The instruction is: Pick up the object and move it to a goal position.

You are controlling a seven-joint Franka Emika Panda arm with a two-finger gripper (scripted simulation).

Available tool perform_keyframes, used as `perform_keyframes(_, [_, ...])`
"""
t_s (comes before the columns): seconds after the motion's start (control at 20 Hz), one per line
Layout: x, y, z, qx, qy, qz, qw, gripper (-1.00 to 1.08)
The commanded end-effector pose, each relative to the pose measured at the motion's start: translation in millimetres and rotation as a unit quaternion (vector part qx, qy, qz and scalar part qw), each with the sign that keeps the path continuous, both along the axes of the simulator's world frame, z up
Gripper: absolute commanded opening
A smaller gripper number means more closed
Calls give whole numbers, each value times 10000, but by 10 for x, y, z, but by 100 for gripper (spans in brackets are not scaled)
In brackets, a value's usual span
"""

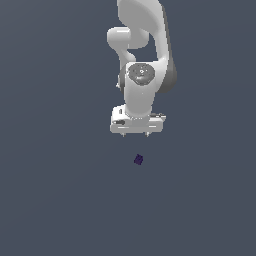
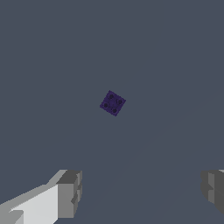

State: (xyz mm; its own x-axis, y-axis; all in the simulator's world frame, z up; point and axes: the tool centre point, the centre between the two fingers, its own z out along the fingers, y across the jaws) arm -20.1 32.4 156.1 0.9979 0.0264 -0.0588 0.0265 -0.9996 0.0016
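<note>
The object is a tiny dark purple cube (image 1: 139,159) lying on the flat grey floor, turned at an angle. In the wrist view the cube (image 2: 113,103) shows several small dark dots on its top face. My white gripper (image 1: 136,135) hangs above the floor, just beyond the cube in the exterior view and apart from it. Its two grey fingertips (image 2: 70,194) stand wide apart, so my gripper (image 2: 142,192) is open with nothing between the fingers.
The white arm (image 1: 142,55) rises behind the gripper toward the top of the exterior view. All around lies a plain grey floor (image 1: 60,190) with no other objects or edges showing.
</note>
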Motion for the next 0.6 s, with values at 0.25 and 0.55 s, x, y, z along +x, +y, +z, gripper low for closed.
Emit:
perform_keyframes(0.25, [-24, 28, -30, -2, 85, 87, 9999, 100])
perform_keyframes(0.55, [-52, 56, -58, -4, 174, 191, 9997, 100])
